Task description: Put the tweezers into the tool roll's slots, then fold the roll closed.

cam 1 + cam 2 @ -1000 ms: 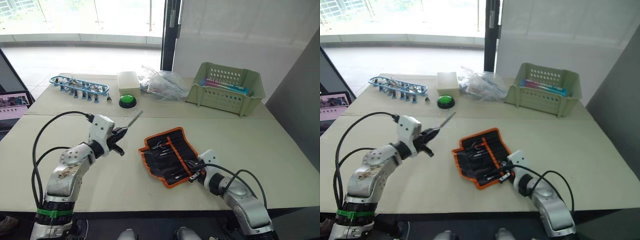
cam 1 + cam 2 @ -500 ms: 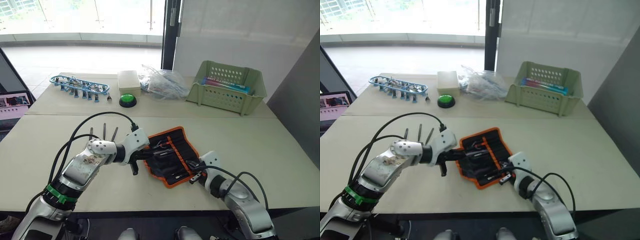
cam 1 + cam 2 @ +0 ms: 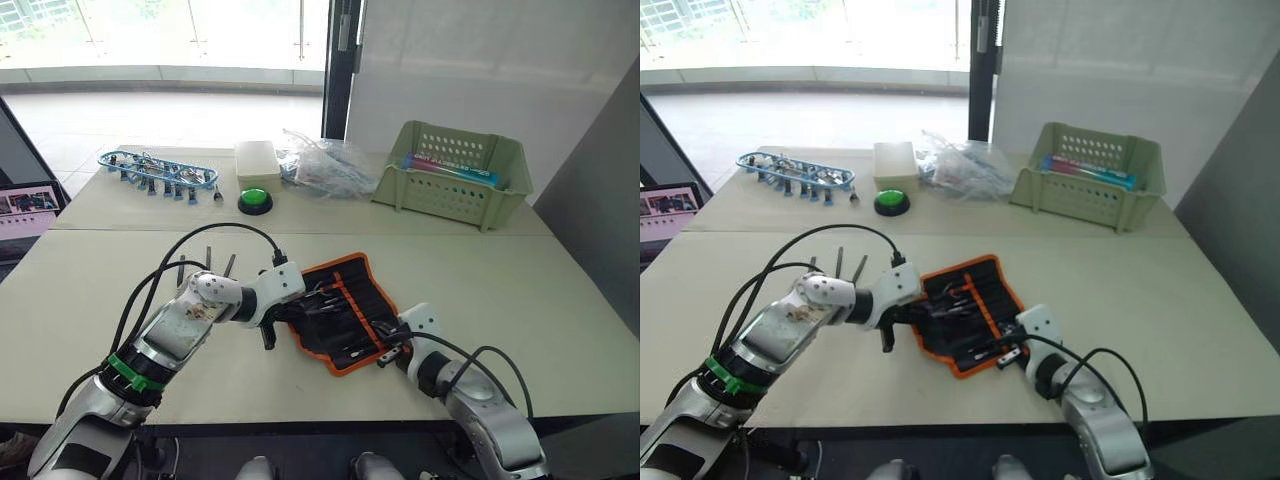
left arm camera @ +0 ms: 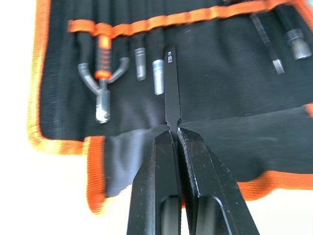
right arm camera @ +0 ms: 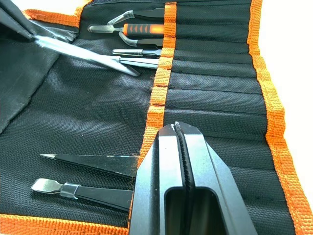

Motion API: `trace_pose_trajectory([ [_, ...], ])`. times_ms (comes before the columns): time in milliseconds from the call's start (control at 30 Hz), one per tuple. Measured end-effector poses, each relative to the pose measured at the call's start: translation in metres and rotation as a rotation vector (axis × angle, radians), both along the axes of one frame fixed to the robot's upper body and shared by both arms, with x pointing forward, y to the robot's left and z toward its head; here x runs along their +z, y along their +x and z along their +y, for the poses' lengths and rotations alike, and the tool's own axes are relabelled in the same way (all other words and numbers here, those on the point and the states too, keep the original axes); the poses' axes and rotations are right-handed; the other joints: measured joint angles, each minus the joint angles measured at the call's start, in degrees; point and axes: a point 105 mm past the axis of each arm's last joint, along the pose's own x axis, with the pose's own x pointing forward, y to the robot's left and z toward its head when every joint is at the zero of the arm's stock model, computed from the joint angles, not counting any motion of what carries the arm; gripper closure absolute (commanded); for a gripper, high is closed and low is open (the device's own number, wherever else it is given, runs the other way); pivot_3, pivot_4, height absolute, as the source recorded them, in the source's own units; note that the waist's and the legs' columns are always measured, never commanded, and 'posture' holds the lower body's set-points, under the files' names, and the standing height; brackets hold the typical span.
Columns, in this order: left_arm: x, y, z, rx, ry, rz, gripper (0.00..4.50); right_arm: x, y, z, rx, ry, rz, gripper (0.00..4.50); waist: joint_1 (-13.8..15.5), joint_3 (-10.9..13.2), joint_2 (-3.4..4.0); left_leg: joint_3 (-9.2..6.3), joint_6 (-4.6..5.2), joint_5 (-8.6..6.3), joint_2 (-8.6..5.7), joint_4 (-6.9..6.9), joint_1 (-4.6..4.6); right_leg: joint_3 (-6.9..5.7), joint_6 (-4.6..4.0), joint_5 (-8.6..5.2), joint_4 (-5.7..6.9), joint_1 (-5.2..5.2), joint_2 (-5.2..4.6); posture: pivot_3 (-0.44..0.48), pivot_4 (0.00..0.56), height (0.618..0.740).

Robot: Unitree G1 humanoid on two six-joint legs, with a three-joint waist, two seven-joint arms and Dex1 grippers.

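Note:
The tool roll [image 3: 340, 312] lies open on the table, black with orange edging and an inner orange stripe [image 4: 166, 22]. My left gripper [image 4: 174, 133] is shut on one black tweezers [image 4: 171, 83], held over the roll's left part with its tip near the slots [image 5: 215, 93] under the stripe. My right gripper [image 5: 177, 128] is shut, resting on the roll near its front right edge. A pointed tweezers [image 5: 88, 159] and other small tools sit in the slots. Three loose tweezers [image 3: 208, 260] lie on the table left of the roll.
A green plastic basket [image 3: 455, 175] stands at the back right. A blue rack of clips [image 3: 158, 172], a cream box [image 3: 258, 165], a green button [image 3: 255, 201] and clear plastic bags [image 3: 325, 165] line the back. A screen [image 3: 25, 210] sits at the far left.
My left arm has swung right from above the bare table to the roll, bringing its tweezers down over the slots. The right gripper has stayed on the roll.

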Motion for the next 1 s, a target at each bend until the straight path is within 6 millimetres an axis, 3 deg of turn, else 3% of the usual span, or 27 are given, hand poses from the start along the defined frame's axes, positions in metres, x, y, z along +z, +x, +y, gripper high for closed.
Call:
trace_pose_trajectory([
  [367,0.001,0.001,-0.018,-0.041,0.0,-0.013,4.47,-0.003,-0.002,0.0,-0.012,0.007,0.008,4.5,-0.03,0.0,0.0,-0.02,0.01,0.0,0.0,0.0,0.01,0.01,0.2,0.11,0.04,0.01,0.03,0.0,0.15,0.738],
  [767,-0.005,0.004,-0.018,-0.044,0.028,0.01,4.47,-0.002,-0.003,0.0,-0.025,0.007,0.006,4.5,0.05,0.0,0.0,-0.05,0.01,0.01,0.0,0.01,0.01,0.01,0.24,0.14,0.08,0.02,0.05,0.0,0.15,0.738],
  [1000,-0.007,0.012,-0.034,-0.073,0.043,0.002,4.47,-0.003,-0.003,0.0,-0.04,0.012,0.005,4.5,0.17,-0.01,-0.01,-0.07,0.02,0.01,-0.02,0.06,0.0,0.01,0.27,0.16,0.1,0.04,0.06,0.0,0.15,0.738],
])
